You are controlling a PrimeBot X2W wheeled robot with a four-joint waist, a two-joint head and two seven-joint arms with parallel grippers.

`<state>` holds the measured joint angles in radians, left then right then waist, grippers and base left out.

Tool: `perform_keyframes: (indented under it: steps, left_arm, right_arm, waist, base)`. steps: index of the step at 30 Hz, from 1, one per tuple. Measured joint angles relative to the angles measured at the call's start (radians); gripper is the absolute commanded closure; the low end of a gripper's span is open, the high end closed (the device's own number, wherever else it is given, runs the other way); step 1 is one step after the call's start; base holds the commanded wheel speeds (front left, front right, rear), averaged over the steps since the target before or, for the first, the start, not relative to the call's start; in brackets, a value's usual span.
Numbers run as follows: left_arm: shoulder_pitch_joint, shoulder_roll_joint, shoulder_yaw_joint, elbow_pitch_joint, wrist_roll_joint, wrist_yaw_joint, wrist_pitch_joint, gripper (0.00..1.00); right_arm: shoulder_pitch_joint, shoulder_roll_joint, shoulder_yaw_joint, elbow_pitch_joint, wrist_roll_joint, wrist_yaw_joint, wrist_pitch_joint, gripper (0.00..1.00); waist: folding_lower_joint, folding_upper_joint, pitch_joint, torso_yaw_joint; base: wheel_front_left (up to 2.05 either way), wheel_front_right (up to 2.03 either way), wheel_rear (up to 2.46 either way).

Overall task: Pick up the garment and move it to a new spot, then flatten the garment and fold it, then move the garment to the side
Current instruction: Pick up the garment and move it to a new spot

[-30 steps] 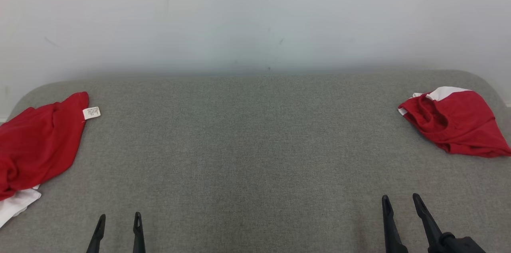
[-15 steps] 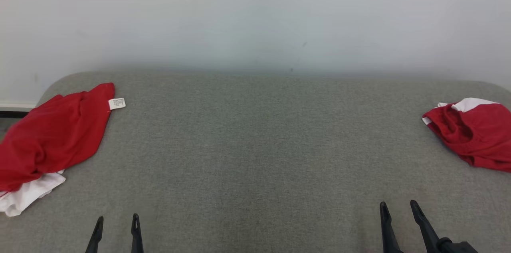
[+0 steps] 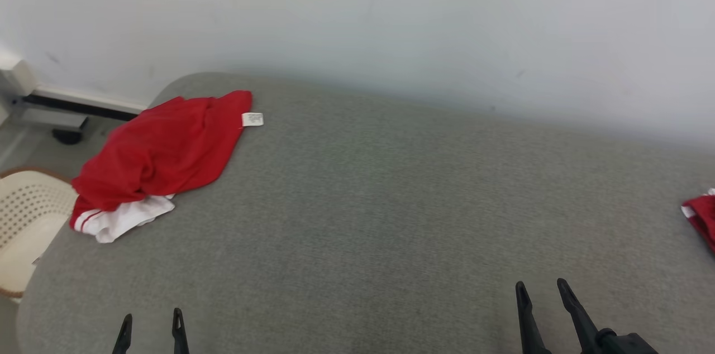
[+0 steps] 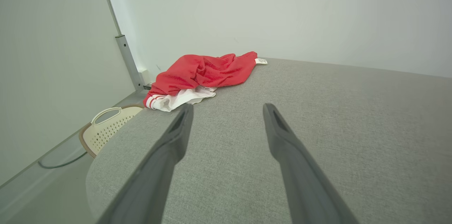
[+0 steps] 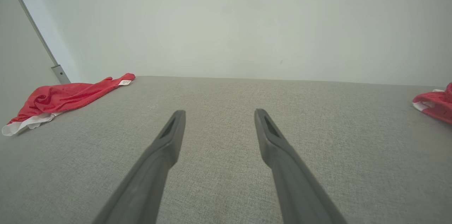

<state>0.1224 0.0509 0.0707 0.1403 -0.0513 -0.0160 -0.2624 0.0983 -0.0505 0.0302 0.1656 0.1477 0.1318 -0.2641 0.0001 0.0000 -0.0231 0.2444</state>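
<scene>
Since neither gripper holds anything, the step in hand is judged to be the reach for the first pick-up.

Item, garment (image 3: 162, 147): red cloth with white striped trim, crumpled in a heap at the upper left of the head view, near the rounded corner of the grey cushion (image 3: 363, 220). A white label (image 3: 252, 119) sticks out at its upper right edge. The trim lies at its lower left, close to the cushion's edge.

Item, left gripper (image 3: 152, 316): lower left of the head view, fingers spread wide, empty, well apart from the garment.

Item, right gripper (image 3: 541, 285): lower right, fingers likewise wide, empty, over bare cushion.

Item, second red garment (image 3: 701, 217): cut off at the right edge; probably best left alone.

Item, basket (image 3: 25, 214): pale, perforated, at the left edge, beside and below the cushion.

Handling notes: the left gripper is the nearer and likely suits the grasp. Come down on a raised fold of red cloth rather than the flat trim, so the fingers take a good bunch and not the cushion cover. Keep them wide until they straddle the fold. Lift clear before carrying toward the open middle, where there is room to flatten. Dragging leftward risks dropping the cloth off the edge.
</scene>
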Motion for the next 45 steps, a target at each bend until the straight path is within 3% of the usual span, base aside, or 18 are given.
perform_keyframes:
  steps: [12, 21, 33, 45]
  left_arm:
    - [-0.004, 0.000, 0.015, 0.007, -0.003, 0.007, 0.000, 0.00]
    - [-0.004, 0.000, 0.028, 0.009, -0.002, 0.007, 0.000, 0.00]
    - [-0.058, 0.001, 0.047, 0.019, -0.014, 0.005, 0.000, 0.00]
    - [-0.408, 0.078, 0.106, 0.108, -0.041, -0.038, 0.000, 0.00]
  right_arm:
    - [-0.018, 0.000, 0.022, 0.017, 0.004, 0.000, 0.000, 0.00]
    - [-0.018, 0.000, 0.028, 0.024, 0.004, 0.000, 0.000, 0.00]
    - [-0.050, 0.001, 0.047, 0.025, -0.013, 0.000, 0.000, 0.00]
    - [-0.185, -0.014, 0.072, -0.010, -0.038, 0.000, 0.000, 0.00]
  waist:
    - [0.0000, 0.0000, 0.014, 0.135]
    - [0.0000, 0.0000, 0.022, 0.185]
    - [-0.0001, 0.0000, 0.042, 0.156]
    - [0.0001, 0.0002, 0.165, 0.049]
  base:
    - [0.00, 0.00, 0.00]
    - [0.00, 0.00, 0.00]
    - [0.00, 0.00, 0.00]
    - [0.00, 0.00, 0.00]
